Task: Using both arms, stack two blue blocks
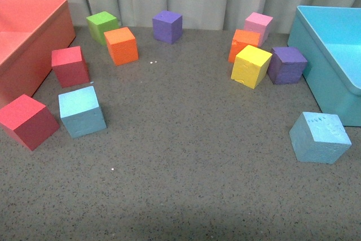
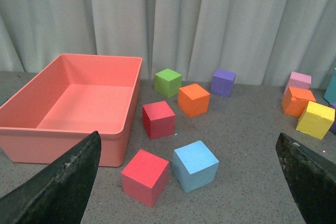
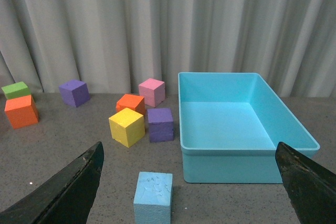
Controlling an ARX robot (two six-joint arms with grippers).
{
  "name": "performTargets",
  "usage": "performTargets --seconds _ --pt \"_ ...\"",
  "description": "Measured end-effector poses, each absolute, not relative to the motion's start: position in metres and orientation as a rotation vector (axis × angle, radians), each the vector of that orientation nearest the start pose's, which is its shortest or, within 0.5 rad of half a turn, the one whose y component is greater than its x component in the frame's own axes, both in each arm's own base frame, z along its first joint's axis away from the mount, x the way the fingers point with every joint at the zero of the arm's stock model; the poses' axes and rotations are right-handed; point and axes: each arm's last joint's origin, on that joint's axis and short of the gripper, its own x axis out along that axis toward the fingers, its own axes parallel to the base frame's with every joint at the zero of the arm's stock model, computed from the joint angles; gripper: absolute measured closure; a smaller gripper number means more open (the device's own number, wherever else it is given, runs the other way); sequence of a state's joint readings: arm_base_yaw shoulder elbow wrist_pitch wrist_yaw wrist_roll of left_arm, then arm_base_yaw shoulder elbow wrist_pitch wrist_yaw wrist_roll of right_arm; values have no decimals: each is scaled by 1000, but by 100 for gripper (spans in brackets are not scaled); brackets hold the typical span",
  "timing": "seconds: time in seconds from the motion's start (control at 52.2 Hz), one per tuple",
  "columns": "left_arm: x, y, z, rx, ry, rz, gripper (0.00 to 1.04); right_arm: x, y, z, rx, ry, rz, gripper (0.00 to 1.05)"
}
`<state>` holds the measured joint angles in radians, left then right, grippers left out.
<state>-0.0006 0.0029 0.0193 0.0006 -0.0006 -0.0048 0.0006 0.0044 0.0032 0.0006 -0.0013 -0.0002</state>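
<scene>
One sky-blue block [image 1: 82, 111] lies at the left of the table beside a red cube [image 1: 28, 121]; it also shows in the left wrist view [image 2: 195, 165]. The other blue block [image 1: 320, 137], with a scuffed top face, lies at the right in front of the turquoise bin [image 1: 316, 55]; it shows in the right wrist view [image 3: 153, 196]. Neither arm shows in the front view. My left gripper [image 2: 189, 192] is open and empty, with the left block ahead between its fingers. My right gripper [image 3: 189, 192] is open and empty, with the scuffed block ahead.
A salmon-red bin [image 1: 34, 38] stands at the left edge. Scattered cubes: red [image 1: 70, 66], orange [image 1: 121, 45], green [image 1: 102, 25], purple [image 1: 167, 26], pink [image 1: 258, 24], orange [image 1: 244, 43], yellow [image 1: 251, 66], purple [image 1: 286, 65]. A grey curtain hangs behind the table.
</scene>
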Motion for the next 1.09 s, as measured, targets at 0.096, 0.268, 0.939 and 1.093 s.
performTargets --seconds 0.096,0.268,0.939,1.093 --pt "97 0 170 -5 -17 0 7 98 0 164 0 1 2 9" --pt "97 0 170 -5 -17 0 7 98 0 164 0 1 2 9" --pt "97 0 170 -5 -17 0 7 98 0 164 0 1 2 9" --pt "97 0 170 -5 -17 0 7 98 0 164 0 1 2 9"
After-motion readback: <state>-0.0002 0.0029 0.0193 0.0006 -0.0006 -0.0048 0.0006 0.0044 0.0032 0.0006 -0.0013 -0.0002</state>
